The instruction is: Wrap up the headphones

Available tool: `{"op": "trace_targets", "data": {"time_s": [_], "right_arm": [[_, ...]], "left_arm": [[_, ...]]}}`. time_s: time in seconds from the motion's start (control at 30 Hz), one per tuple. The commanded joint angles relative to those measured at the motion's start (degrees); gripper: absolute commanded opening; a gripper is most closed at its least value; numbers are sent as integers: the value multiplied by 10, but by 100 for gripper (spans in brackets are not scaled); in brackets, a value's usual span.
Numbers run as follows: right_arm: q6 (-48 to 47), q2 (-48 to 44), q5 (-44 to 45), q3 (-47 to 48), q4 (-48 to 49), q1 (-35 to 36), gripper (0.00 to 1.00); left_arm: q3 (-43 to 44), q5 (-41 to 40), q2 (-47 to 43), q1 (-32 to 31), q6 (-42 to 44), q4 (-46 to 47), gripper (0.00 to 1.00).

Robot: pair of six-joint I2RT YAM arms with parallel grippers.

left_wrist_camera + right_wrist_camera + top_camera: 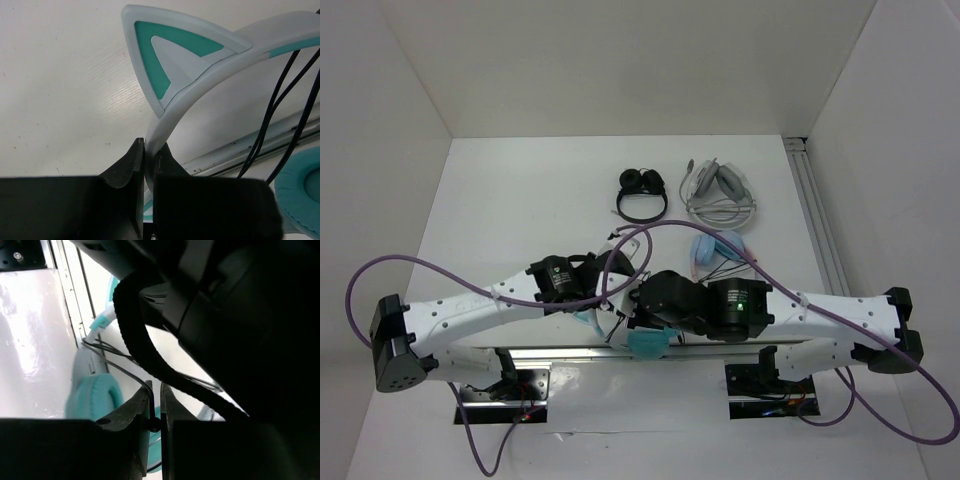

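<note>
The teal headphones (648,345) are held up between my two arms near the table's front edge. My left gripper (149,147) is shut on the white headband (162,132), just below a white-and-teal cat ear (170,55). The thin black cable (270,110) hangs in several strands beside a teal ear cushion (300,195). My right gripper (156,390) is shut on the thin black cable (152,407), with a teal ear cup (92,397) behind it. The left arm's dark body fills the upper right of the right wrist view. In the top view both grippers (610,288) (638,300) meet over the headphones.
Small black headphones (642,190) and white-grey headphones (720,185) lie at the back of the table. Pink-and-blue headphones (715,250) lie just behind my right wrist. An aluminium rail (815,210) runs along the right side. Purple arm cables (420,262) loop over the table.
</note>
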Motion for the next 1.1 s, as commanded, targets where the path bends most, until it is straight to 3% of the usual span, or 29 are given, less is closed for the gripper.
{"op": "trace_targets", "data": {"time_s": [0.0, 0.27, 0.5, 0.83, 0.93, 1.07], "right_arm": [[-4, -7, 109, 46, -7, 2, 0], [-4, -62, 194, -14, 50, 2, 0], [-22, -133, 292, -75, 190, 2, 0], [-75, -136, 328, -57, 203, -3, 3], [-75, -131, 305, -57, 197, -31, 7], [-62, -123, 260, -70, 209, -131, 13]], "left_arm": [[26, 16, -26, -24, 53, -53, 0], [27, 84, -97, -24, 93, -72, 0], [22, 110, -124, -24, 111, -66, 0], [22, 122, -98, -29, 116, -61, 0], [22, 116, -98, -29, 109, -61, 0], [48, 84, -77, -29, 85, -100, 0]]}}
